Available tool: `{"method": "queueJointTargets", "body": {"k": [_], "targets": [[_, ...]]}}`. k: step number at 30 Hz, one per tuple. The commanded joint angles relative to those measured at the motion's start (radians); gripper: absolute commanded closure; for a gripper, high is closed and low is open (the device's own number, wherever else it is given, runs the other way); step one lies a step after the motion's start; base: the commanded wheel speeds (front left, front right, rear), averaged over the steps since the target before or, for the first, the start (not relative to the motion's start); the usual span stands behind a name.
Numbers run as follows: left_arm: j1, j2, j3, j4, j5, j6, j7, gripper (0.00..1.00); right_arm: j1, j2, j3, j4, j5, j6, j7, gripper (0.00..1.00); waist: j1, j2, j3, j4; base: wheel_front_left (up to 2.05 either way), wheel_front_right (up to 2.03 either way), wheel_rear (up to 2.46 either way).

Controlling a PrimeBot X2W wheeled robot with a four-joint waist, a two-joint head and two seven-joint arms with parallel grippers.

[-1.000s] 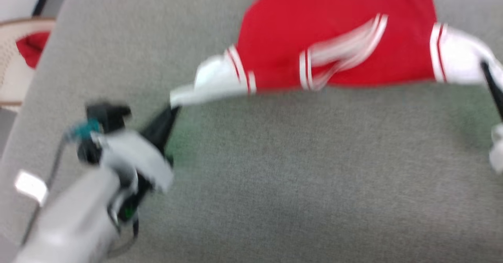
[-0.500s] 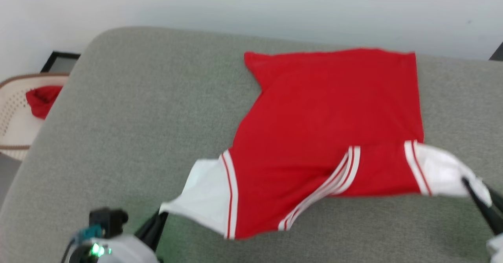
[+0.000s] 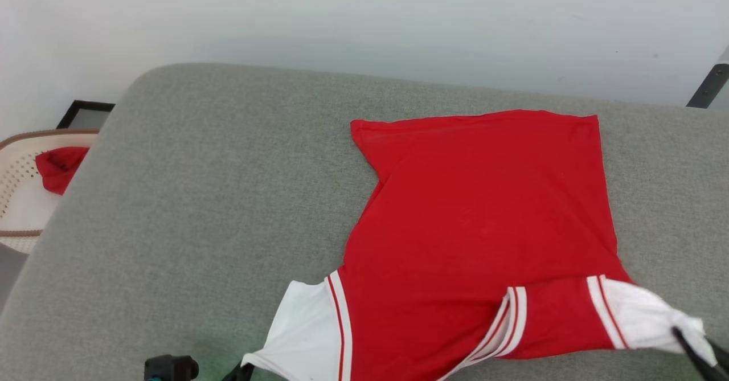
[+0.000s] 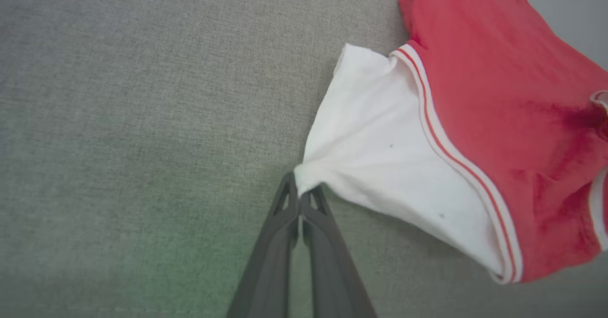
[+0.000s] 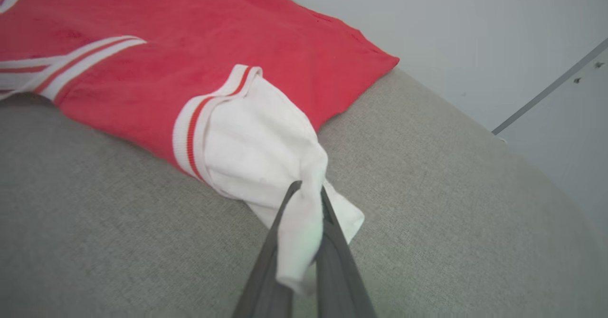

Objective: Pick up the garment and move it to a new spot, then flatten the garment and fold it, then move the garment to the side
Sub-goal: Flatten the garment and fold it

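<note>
The garment (image 3: 484, 216), a red jersey with white sleeves and striped trim, lies spread on the grey cushioned surface (image 3: 199, 210), right of centre. My left gripper (image 3: 242, 371) sits at the bottom edge of the head view. In the left wrist view it (image 4: 300, 192) is shut on the tip of a white sleeve (image 4: 380, 156). My right gripper (image 3: 692, 344) is at the lower right. The right wrist view shows it (image 5: 311, 192) pinching the other white sleeve (image 5: 256, 156), with cloth bunched between the fingers. The near hem is lifted slightly off the surface.
A pale wicker basket (image 3: 17, 210) holding a red cloth (image 3: 57, 164) stands off the surface's left edge, with a black frame (image 3: 85, 113) behind it. A white wall runs along the back. A dark metal bar (image 3: 709, 85) leans at the far right.
The head camera has tilted, so the whole picture has shifted. Both grippers keep their hold on the sleeves and have drawn the garment a little nearer, so it lies flatter.
</note>
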Motion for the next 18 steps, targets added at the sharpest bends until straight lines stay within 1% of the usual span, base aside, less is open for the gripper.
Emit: {"method": "queueJointTargets", "body": {"k": [1, 2, 3, 4, 5, 6, 12, 18], "targets": [[0.004, -0.003, -0.001, 0.005, 0.009, 0.004, -0.004, 1.0, 0.007, 0.008, 0.009, -0.002, 0.016, -0.001, 0.007, 0.84, 0.0, 0.0, 0.0, 0.0, 0.0, 0.0, 0.0], [0.001, -0.008, -0.003, 0.008, 0.009, 0.003, -0.003, 1.0, 0.005, 0.001, 0.018, -0.008, 0.019, -0.001, 0.016, 0.72, 0.0, 0.0, 0.0, 0.0, 0.0, 0.0, 0.0], [-0.003, -0.014, -0.003, 0.01, 0.007, -0.001, -0.003, 1.0, 0.004, -0.009, 0.035, -0.017, 0.022, -0.001, 0.026, 0.65, 0.0, 0.0, 0.0, 0.001, 0.0, 0.0, 0.0], [-0.005, -0.016, -0.002, 0.013, 0.005, -0.003, -0.003, 1.0, 0.002, -0.016, 0.045, -0.022, 0.028, -0.001, 0.037, 0.56, 0.0, 0.0, 0.0, 0.0, 0.0, 0.0, 0.0], [-0.009, -0.018, 0.0, 0.018, 0.006, -0.003, -0.003, 1.0, -0.002, -0.022, 0.052, -0.025, 0.032, -0.001, 0.046, 0.34, 0.0, 0.0, 0.001, 0.0, 0.0, 0.0, 0.0], [-0.012, -0.021, 0.0, 0.023, 0.008, -0.003, -0.003, 1.0, -0.006, -0.027, 0.06, -0.03, 0.037, -0.001, 0.055, 0.0, 0.0, 0.0, 0.001, -0.001, 0.0, 0.0, 0.0], [-0.028, -0.044, -0.005, 0.042, 0.014, -0.012, -0.004, 1.0, -0.027, -0.04, 0.082, -0.023, 0.089, -0.001, 0.138, 0.0, 0.0, 0.0, 0.004, -0.01, 0.0, 0.0, 0.0], [-0.04, -0.056, -0.004, 0.058, 0.017, -0.019, -0.004, 1.0, -0.045, -0.066, 0.088, -0.093, 0.188, -0.001, 0.231, 0.0, 0.0, 0.0, 0.011, -0.021, 0.0, 0.0, 0.0]]}}
